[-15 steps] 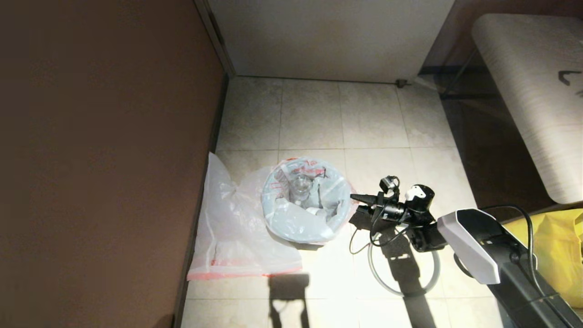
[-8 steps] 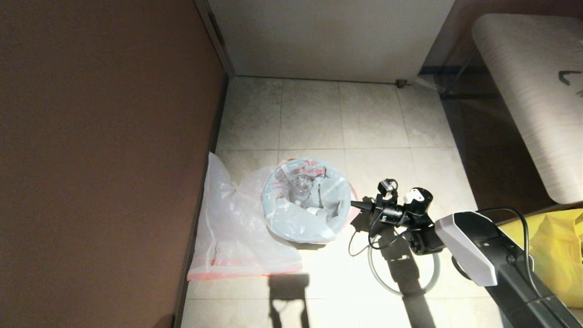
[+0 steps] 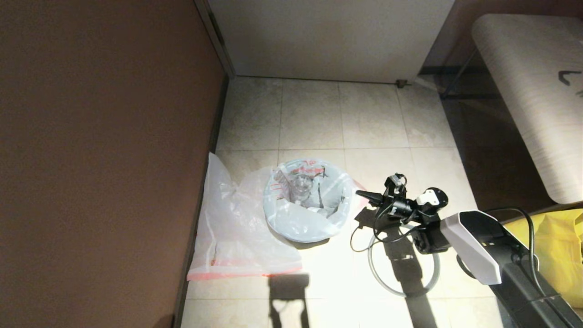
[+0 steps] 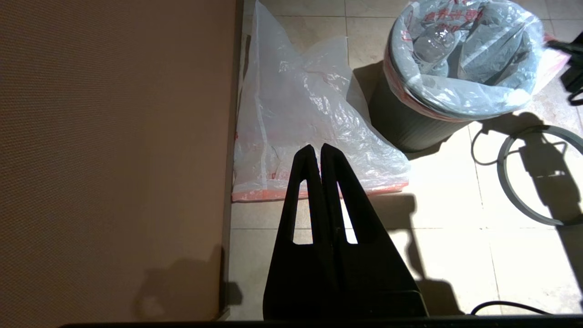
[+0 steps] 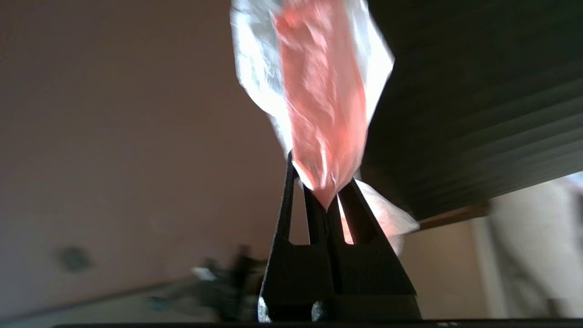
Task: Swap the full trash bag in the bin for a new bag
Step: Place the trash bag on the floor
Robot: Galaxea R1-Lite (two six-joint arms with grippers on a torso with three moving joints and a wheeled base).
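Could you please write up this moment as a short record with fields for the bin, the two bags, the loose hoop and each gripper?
bin: the bin stands on the tiled floor, lined by the full trash bag
full trash bag: the full trash bag sits in the bin, mouth folded over the edge
new bag: the new bag lies flat on the floor between bin and wall
hoop: the grey hoop lies on the floor, off the bin
right gripper: the right gripper is shut on the full trash bag's red-pink band
left gripper: the left gripper is shut, empty, parked above the floor
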